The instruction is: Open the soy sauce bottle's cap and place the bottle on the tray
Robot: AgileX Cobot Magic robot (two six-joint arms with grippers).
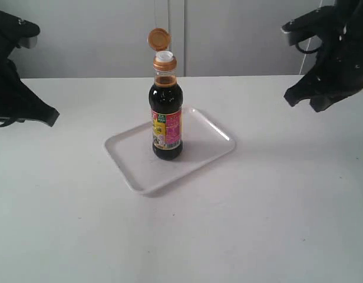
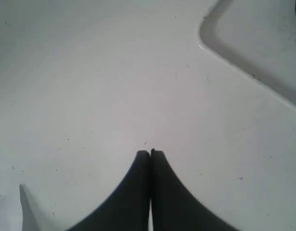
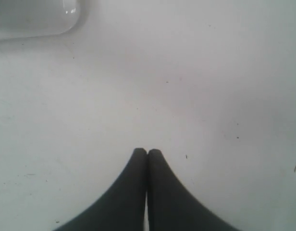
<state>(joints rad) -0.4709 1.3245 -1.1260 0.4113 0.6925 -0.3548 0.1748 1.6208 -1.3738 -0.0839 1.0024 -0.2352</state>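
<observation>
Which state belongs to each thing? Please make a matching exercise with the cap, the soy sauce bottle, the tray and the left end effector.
Things:
1. cap
2. soy sauce bottle
3. tray
4. left end effector

States:
A. shut, holding nothing, above the bare table
B. flipped open, white spout showing
C. lying flat on the table, carrying the bottle
D. standing upright on the tray

Pairs: 1-B, 2-D, 3-C, 4-A

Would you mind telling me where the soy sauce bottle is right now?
In the exterior view, the soy sauce bottle stands upright near the middle of the white tray, roughly midway between the two arms, with its cap flipped open.
</observation>
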